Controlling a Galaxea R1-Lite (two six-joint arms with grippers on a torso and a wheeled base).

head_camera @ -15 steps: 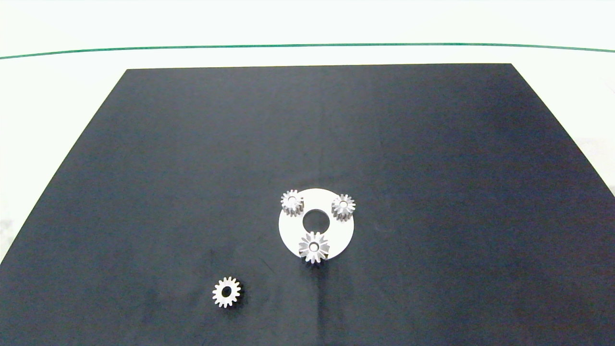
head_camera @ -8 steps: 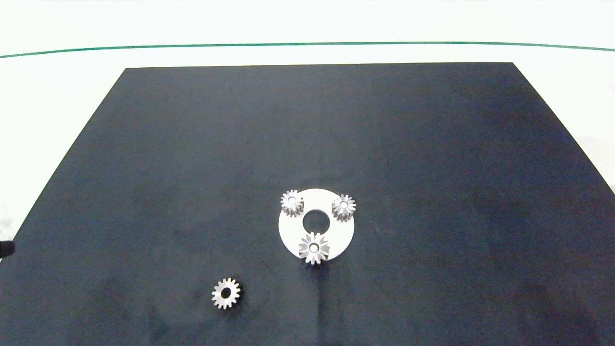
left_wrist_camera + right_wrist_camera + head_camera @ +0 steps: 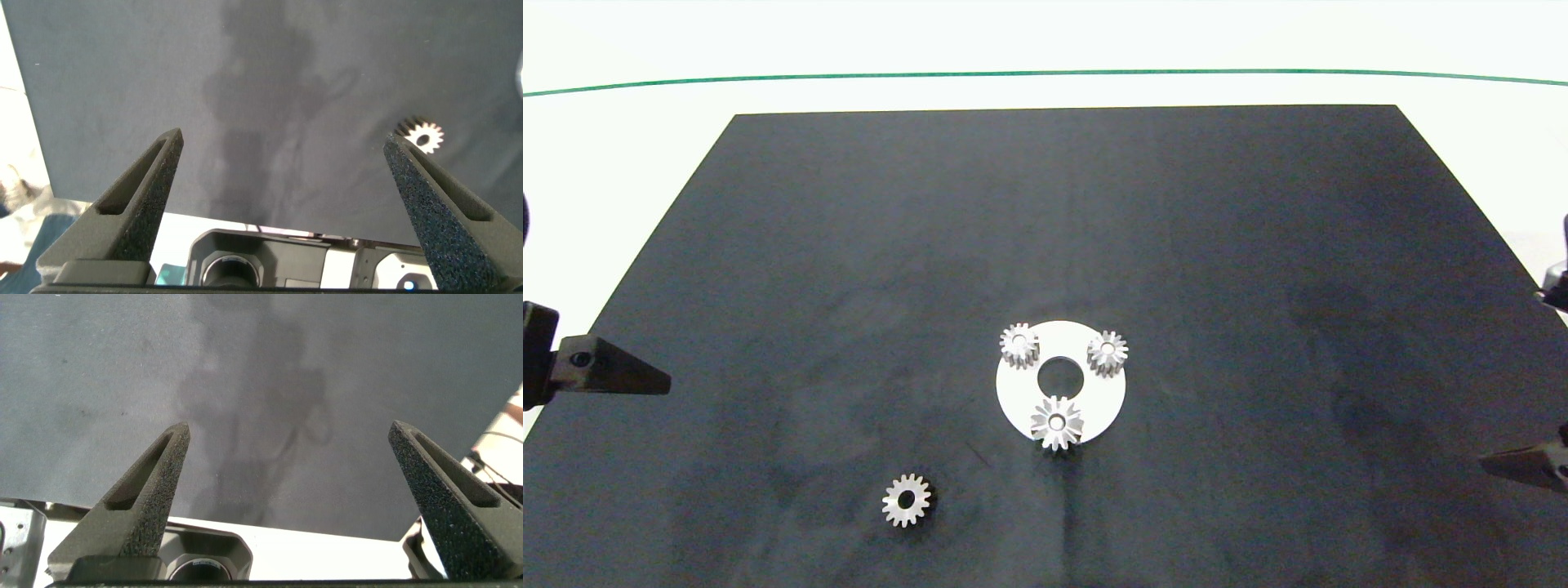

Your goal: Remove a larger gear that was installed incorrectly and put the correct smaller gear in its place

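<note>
Black mat [image 3: 849, 245]: star-toothed silver larger gear [image 3: 1056, 421] at the white disc's [image 3: 1103, 396] 6 o'clock, roughly midway between left gripper [image 3: 282, 155] and right gripper [image 3: 286, 445], both spread wide, empty.

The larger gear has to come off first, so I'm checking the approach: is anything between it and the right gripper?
Nothing visible: only bare black mat lies between the right gripper, open at the mat's right edge, and the larger gear.

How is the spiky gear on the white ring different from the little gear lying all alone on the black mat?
The larger gear has long pointed teeth; the smaller gear has short blunt ones. The larger gear sits on the white ring; the smaller gear lies apart on the black mat. The larger gear's centre hole looks smaller. Both are silver.
</note>
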